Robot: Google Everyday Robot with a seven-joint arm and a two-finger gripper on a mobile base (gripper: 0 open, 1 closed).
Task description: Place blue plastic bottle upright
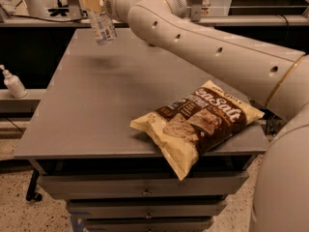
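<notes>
Gleaming cream-white along the arm, dotted with small dark holes. Showing tan at the gripper, high over the far left of the grey tabletop, clamping the clear blue plastic bottle with its pale white-blue label. Displaying brown, pale yellow and white lettering on the chip bag.

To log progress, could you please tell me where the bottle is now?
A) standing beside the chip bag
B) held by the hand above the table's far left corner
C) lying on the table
B: the hand, at top left, grips the bottle in the air, clear of the table.
</notes>
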